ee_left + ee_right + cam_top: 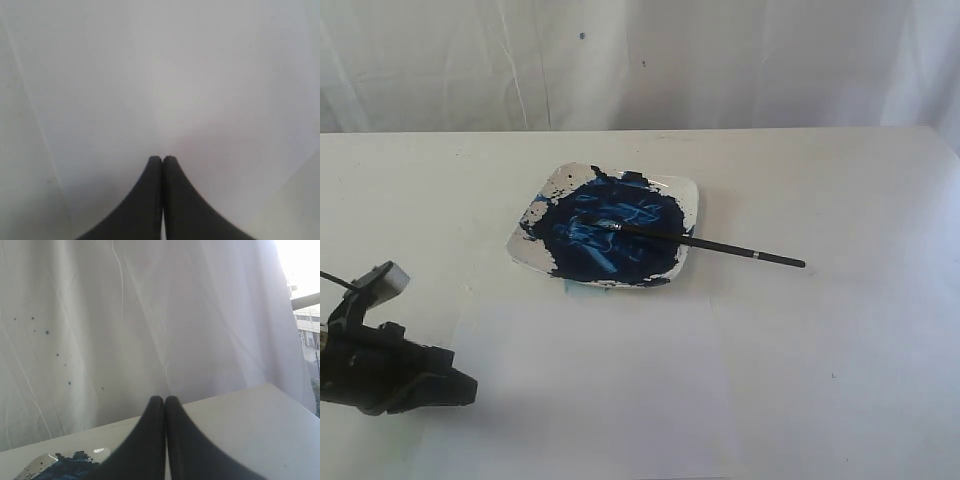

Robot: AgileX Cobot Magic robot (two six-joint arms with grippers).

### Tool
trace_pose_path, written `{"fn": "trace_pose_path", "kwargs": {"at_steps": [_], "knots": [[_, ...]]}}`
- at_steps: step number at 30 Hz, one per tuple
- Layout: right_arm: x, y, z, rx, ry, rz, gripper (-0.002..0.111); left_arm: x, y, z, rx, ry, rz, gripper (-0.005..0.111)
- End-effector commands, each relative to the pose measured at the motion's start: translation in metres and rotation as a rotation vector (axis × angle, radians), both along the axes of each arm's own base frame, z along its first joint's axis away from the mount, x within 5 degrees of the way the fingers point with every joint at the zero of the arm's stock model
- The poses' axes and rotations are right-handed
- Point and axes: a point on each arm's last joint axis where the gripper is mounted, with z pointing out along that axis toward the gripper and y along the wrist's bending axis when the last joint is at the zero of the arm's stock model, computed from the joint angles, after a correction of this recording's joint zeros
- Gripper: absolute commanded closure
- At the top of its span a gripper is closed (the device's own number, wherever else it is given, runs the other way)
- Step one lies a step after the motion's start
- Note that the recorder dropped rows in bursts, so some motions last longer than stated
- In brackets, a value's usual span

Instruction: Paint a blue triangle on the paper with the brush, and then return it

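The brush (720, 246) lies across the white square plate (688, 190), its tip in the dark blue paint and its black handle sticking out to the right onto the table. The paper (620, 390) lies flat in front of the plate; it is plain white and no blue triangle is in view. My left gripper (470, 388) sits low at the paper's left edge, shut and empty. In the left wrist view its closed tips (163, 158) point over the paper (175, 75). My right gripper (165, 399) is shut on nothing and does not show in the exterior view.
A white curtain (640, 60) hangs behind the table's far edge. The right wrist view catches a corner of the plate (47, 460) with its blue paint, and a window (305, 320) past the curtain. Bare off-white table (860, 330) lies right of the paper.
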Motion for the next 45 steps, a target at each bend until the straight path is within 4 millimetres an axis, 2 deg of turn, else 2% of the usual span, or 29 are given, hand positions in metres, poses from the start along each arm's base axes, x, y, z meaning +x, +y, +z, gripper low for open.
{"fn": "trace_pose_path", "kwargs": {"at_steps": [1,34,43,45], "knots": [[-0.001,0.0,0.0,0.002,-0.007,-0.001,0.108,-0.002,0.001,0.0,0.027,-0.001,0.007,0.107],[-0.001,0.0,0.001,0.002,-0.012,0.0,0.108,-0.005,0.006,-0.006,0.097,-0.034,-0.013,0.107],[-0.002,0.001,0.007,0.172,-0.046,0.051,0.108,-0.005,0.006,-0.006,0.098,-0.037,-0.016,0.107],[-0.004,0.001,0.018,0.195,-0.068,0.062,0.108,-0.005,0.006,-0.006,0.098,-0.037,-0.016,0.107]]}}
